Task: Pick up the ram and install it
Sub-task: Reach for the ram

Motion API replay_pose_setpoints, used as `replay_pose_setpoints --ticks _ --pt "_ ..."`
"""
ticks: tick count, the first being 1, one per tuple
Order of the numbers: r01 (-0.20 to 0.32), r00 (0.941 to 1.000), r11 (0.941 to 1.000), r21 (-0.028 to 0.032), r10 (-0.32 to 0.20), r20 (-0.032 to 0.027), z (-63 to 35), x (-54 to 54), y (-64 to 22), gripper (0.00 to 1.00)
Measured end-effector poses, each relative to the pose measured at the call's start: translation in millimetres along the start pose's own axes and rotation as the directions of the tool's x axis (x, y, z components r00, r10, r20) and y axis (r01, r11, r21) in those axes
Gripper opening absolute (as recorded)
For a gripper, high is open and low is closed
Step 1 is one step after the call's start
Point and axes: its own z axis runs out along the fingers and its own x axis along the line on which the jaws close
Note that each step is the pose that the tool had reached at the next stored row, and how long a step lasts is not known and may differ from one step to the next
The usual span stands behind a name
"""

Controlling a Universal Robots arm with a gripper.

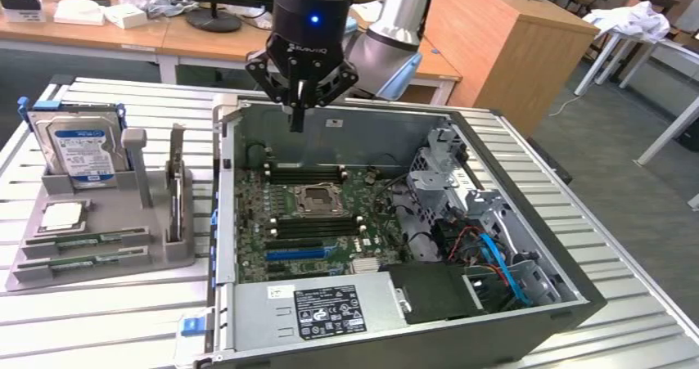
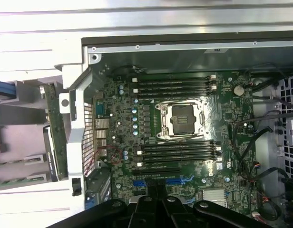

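The open computer case lies below me. The ram rests in the grey tray near a hard drive. My gripper hangs pressed together, holding nothing, above the motherboard.

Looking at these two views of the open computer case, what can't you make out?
Exterior view: the print on the ram, lying in the grey tray, is too small to read.
Exterior view: the lower part of the hard drive is hidden by its tray slot.
Wrist view: the edge of the motherboard nearest the camera is hidden behind the shut gripper.
Wrist view: the tray is cut off by the picture's edge.
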Motion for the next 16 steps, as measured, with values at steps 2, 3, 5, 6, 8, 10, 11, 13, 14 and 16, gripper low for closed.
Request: replay_pose_setpoints --ticks 2,3,5,6,8,10,11,13,14,16 --pt "0.000 1.0000 1.0000 0.0000 0.000 0.0002 -0.1 6.0 -0.5 0.10" --pt "0.000 1.0000 1.0000 0.0000 0.000 0.0003 -0.3 10.2 -0.8 0.10" --pt "0.000 1.0000 1.0000 -0.0002 0.000 0.0006 -0.4 19.1 -1.5 0.10" --pt "0.000 1.0000 1.0000 -0.0002 0.000 0.0007 -0.6 22.8 -1.8 0.10" --pt "0.000 1.0000 1.0000 -0.0001 0.000 0.0007 -0.7 25.9 -2.0 0.10" --pt "0.000 1.0000 1.0000 -0.0001 0.000 0.0006 -0.7 25.9 -2.0 0.10" --pt "0.000 1.0000 1.0000 -0.0002 0.000 0.0007 -0.7 25.9 -2.0 0.10" --pt "0.000 1.0000 1.0000 -0.0001 0.000 0.0006 -0.7 25.9 -2.0 0.10" --pt "0.000 1.0000 1.0000 -0.0001 0.000 0.0006 -0.7 25.9 -2.0 0.10" --pt "0.000 1.0000 1.0000 -0.0001 0.000 0.0008 -0.8 29.0 -2.3 0.10"
